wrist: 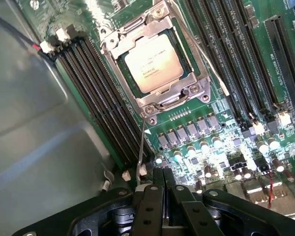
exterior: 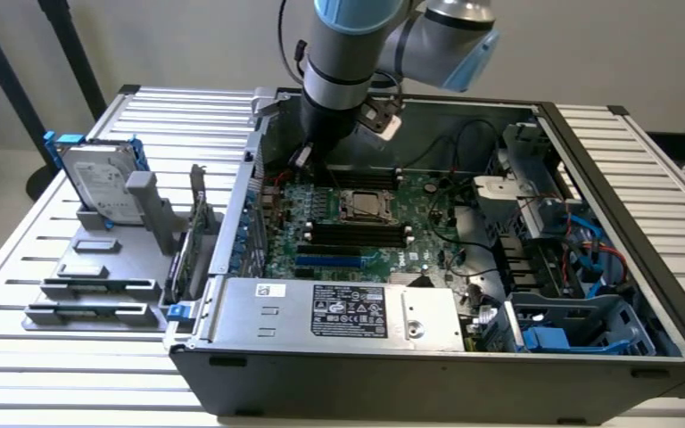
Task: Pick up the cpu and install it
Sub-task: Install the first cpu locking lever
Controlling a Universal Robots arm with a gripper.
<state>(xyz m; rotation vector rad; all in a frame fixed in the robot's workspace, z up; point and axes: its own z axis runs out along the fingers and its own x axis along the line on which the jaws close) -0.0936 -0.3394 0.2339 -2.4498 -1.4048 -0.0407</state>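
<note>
Now the gripper hangs low over the motherboard, jaws nearly closed, most likely on something thin. A thin metal lever ends just beside its tip; I cannot tell whether they touch. The lever runs to the socket frame, where the cpu lies seated, silver face up. In the exterior view the cpu sits between four and five o'clock from the gripper, with the hard drive at nine o'clock from the cpu.

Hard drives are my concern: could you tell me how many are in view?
1. The hard drive stands upright on the grey rack at the exterior view's left, outside the computer case. More may sit hidden in the case's bays.
</note>
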